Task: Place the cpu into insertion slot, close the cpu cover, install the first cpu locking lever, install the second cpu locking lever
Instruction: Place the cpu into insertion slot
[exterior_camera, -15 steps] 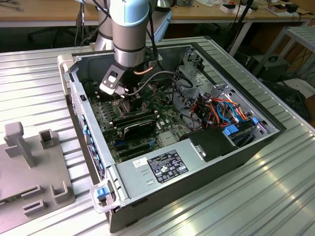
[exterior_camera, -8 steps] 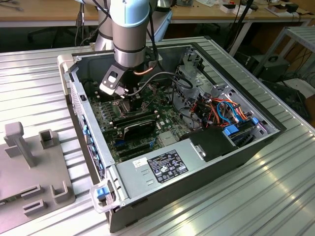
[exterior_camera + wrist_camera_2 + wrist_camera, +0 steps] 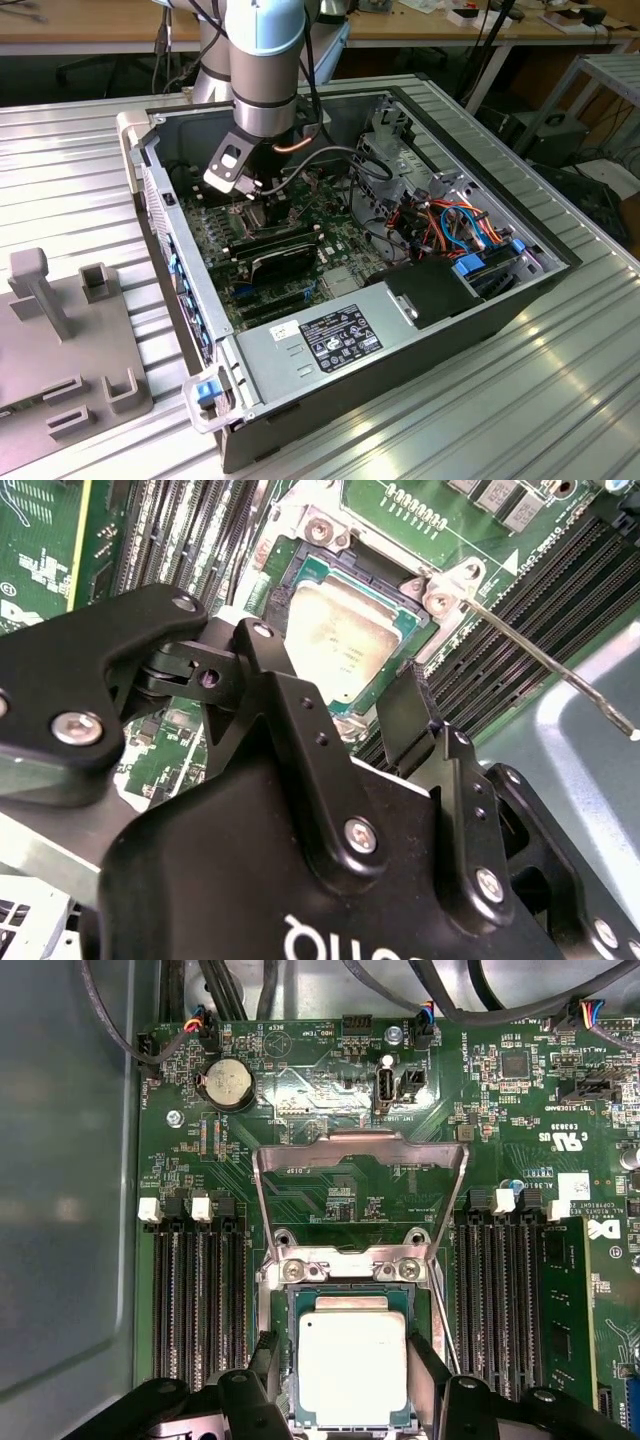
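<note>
First wrist view: cpu (image 3: 352, 1368) in insertion slot (image 3: 293, 1340) (gripper (image 3: 343, 1338) partly cropped).

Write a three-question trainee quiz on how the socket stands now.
1. True or false: the cpu cover is closed over the cpu.
2. Where does the cpu lie? A) in the insertion slot; B) on the case floor; C) on a memory slot.
3. Fill in: the gripper flanks the cpu with its fingers ____ (open or shut).
Key: 1 false, it is flipped open; 2 A; 3 open.
</note>
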{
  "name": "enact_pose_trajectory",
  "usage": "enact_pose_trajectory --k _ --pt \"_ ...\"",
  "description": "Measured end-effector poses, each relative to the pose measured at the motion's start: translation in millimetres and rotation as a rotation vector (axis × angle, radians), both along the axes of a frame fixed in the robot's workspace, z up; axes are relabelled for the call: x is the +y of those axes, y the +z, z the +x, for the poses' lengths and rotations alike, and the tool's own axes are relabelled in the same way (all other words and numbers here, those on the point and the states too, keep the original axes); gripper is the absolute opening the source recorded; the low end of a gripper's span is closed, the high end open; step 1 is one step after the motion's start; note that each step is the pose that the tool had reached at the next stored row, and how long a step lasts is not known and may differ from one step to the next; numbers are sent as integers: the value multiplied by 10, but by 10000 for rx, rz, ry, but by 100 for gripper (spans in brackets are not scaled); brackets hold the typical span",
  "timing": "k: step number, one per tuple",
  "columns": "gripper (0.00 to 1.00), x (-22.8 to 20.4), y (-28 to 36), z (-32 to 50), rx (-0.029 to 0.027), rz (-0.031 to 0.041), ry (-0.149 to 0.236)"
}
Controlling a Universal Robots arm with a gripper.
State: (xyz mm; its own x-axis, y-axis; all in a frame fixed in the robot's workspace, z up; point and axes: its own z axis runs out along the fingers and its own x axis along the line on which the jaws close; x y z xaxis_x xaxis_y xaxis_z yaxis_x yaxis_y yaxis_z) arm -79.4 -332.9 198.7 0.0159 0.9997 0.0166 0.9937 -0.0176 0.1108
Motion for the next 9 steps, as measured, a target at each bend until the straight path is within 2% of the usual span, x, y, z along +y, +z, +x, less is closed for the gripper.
enact_pose_trajectory --k 2,5,7,9 --pt "61 2 20 2 -7 10 0" --pt "61 1 69 3 24 -31 1" --pt "61 1 69 4 31 -32 -1" --pt "61 0 40 4 31 -33 0"
